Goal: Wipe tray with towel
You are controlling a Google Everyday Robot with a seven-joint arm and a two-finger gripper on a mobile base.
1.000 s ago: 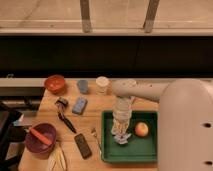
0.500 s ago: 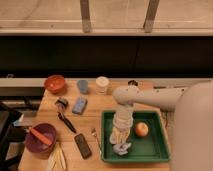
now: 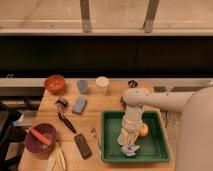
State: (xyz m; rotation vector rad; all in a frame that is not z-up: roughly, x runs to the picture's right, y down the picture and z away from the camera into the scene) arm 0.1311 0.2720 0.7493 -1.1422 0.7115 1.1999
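A green tray (image 3: 159,150) lies on the wooden table at the front right. My gripper (image 3: 128,138) reaches down into the tray from the arm (image 3: 150,99) that comes in from the right. It is shut on a crumpled grey-white towel (image 3: 130,149) that rests on the tray floor near the front middle. An orange fruit (image 3: 144,130) sits in the tray just right of the gripper, close to the arm.
On the table left of the tray are a fork (image 3: 95,138), a black phone (image 3: 82,145), a black brush (image 3: 64,116), a blue sponge (image 3: 79,105) and a purple bowl (image 3: 40,140). At the back stand a red bowl (image 3: 55,83), a blue cup (image 3: 82,86) and a white cup (image 3: 102,84).
The gripper and towel have slid toward the tray's front and a little right. The orange and other objects have not moved.
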